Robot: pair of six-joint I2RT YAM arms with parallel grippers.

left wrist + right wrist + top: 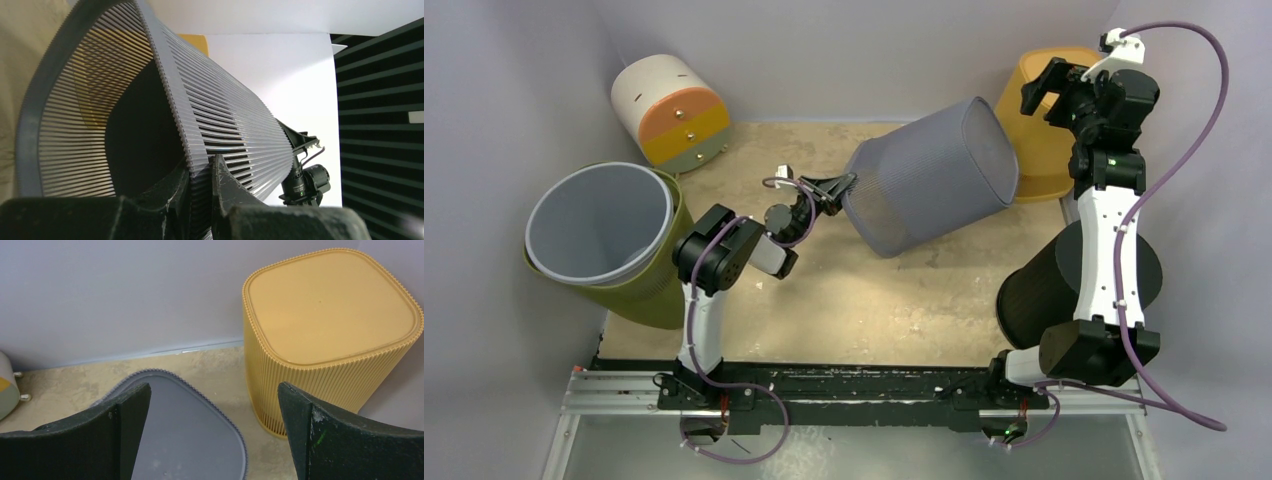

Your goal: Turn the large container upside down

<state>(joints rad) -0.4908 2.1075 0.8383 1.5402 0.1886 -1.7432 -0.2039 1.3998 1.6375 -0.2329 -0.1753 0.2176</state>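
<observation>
The grey slatted container (929, 175) lies tilted on its side at the middle rear of the table (864, 300), with its open mouth toward my left gripper (842, 186) and its closed base raised beside the yellow ribbed bin (1029, 140). My left gripper is clamped on the mouth rim, one finger inside the wall and one outside. My right gripper (1049, 95) hangs spread wide above the base, touching nothing.

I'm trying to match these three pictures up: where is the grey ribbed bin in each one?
Top external: grey ribbed bin tilted at centre, rim in the left claw.
Left wrist: fills the frame, rim pinched at bottom.
Right wrist: its base, bottom centre.
Shared landmark: the yellow bin beside it.
</observation>
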